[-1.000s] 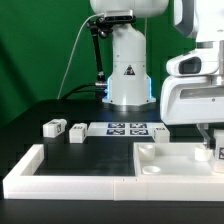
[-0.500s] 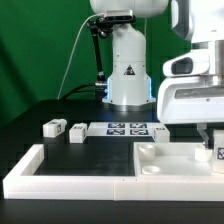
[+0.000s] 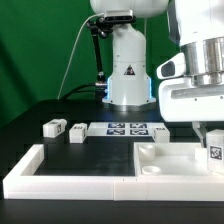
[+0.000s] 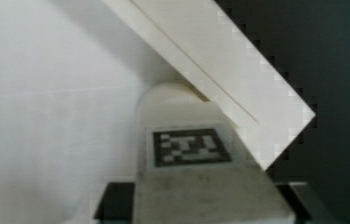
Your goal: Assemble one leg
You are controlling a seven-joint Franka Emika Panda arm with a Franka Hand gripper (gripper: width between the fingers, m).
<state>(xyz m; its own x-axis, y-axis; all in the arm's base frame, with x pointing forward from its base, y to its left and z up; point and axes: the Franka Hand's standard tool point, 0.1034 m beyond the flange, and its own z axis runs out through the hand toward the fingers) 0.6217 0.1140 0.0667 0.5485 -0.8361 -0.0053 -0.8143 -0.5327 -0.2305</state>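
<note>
the gripper (image 3: 212, 143) hung at the exterior view's right edge over the large flat white tabletop piece (image 3: 170, 157), its jaws closed on a leg (image 3: 214, 153) whose tag faced the camera. in the wrist view that held leg (image 4: 193, 160) filled the middle, dark fingers (image 4: 115, 204) pressed against both its sides, with the white tabletop below and a slanting white edge behind. three more loose legs (image 3: 54, 128) (image 3: 76, 132) lay on the black table (image 3: 40, 115), just beside the marker board (image 3: 125, 129). the l-shaped white rail (image 3: 60, 178) ran along the front.
</note>
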